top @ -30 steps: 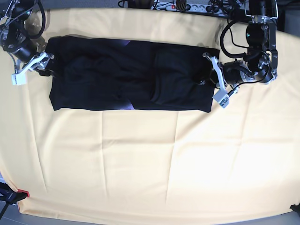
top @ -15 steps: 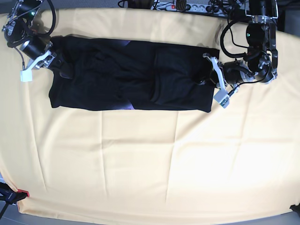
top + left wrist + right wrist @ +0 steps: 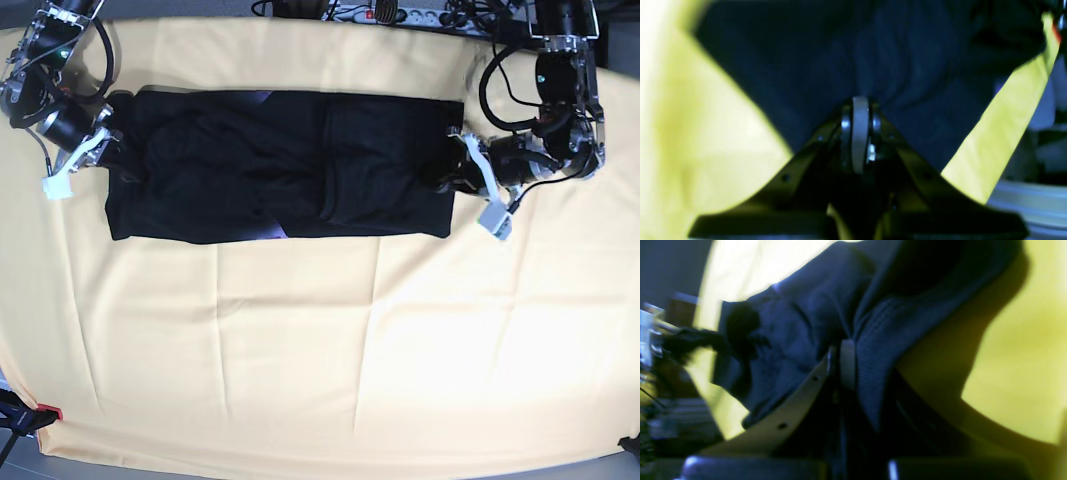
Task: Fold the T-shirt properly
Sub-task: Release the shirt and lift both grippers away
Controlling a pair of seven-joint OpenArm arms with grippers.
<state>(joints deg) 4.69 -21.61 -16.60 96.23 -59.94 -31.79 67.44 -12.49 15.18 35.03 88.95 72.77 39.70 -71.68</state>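
Note:
The black T-shirt (image 3: pixel 280 160) lies as a long folded band across the far part of the table, plain side showing with a sliver of purple at its front edge. At the band's right end my left gripper (image 3: pixel 447 172) is shut and empty over the T-shirt; in the left wrist view the left gripper (image 3: pixel 860 103) has dark cloth (image 3: pixel 890 60) lying nearly flat under its tips. My right gripper (image 3: pixel 112 150) is at the band's left end. In the right wrist view the right gripper (image 3: pixel 841 346) is shut on a ribbed edge of the T-shirt (image 3: pixel 800 316), which is lifted a little off the table.
A yellow cloth (image 3: pixel 320 340) covers the whole table, with creases across the front half. A power strip and cables (image 3: pixel 400 12) lie beyond the far edge. A small red-and-black object (image 3: pixel 25 418) sits at the front left corner.
My right gripper has moved onto the T-shirt's left end and shut on it. My left gripper, still shut but empty over the right end, has shifted slightly right and toward the front.

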